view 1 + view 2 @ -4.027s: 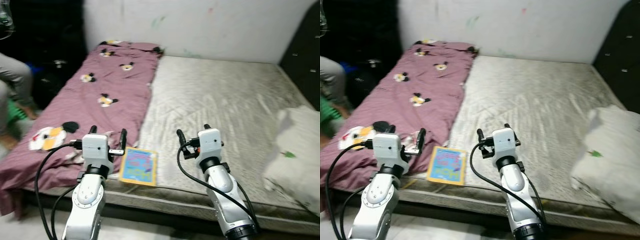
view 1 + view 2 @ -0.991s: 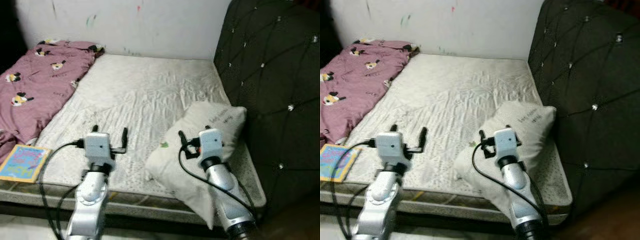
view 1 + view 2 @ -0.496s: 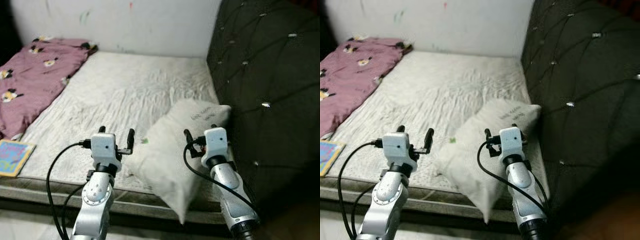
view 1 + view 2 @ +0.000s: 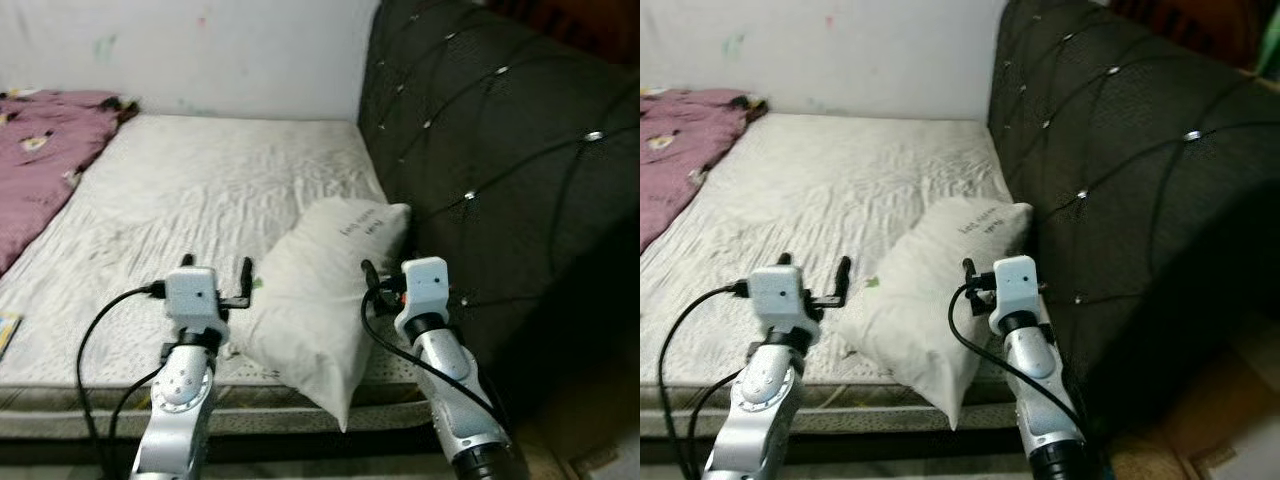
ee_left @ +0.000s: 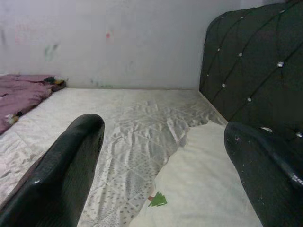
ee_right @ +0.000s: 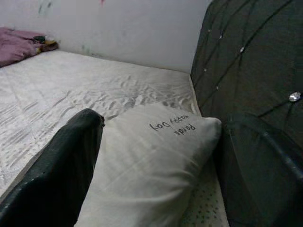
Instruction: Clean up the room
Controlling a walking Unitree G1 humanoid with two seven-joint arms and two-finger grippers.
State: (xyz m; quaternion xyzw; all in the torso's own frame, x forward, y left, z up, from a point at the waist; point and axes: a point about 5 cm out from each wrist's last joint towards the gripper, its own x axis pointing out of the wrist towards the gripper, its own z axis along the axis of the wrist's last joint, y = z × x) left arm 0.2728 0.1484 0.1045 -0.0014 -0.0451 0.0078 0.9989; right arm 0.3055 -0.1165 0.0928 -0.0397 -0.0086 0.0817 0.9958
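Both sets of fingers are spread and hold nothing. The right gripper point(image 4: 384, 282) hovers over the near right part of the white rectangular cloth pillow point(image 4: 310, 305); the left gripper point(image 4: 215, 278) hangs just left of it. The pillow's long axis runs from the bed's near edge toward the black quilted headboard point(image 4: 480, 140), on the bare white mattress point(image 4: 200, 190). A maroon patterned blanket point(image 4: 35, 170) lies far left.

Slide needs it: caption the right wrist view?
Open right claw faces a white pillow lying against the dark tufted headboard.
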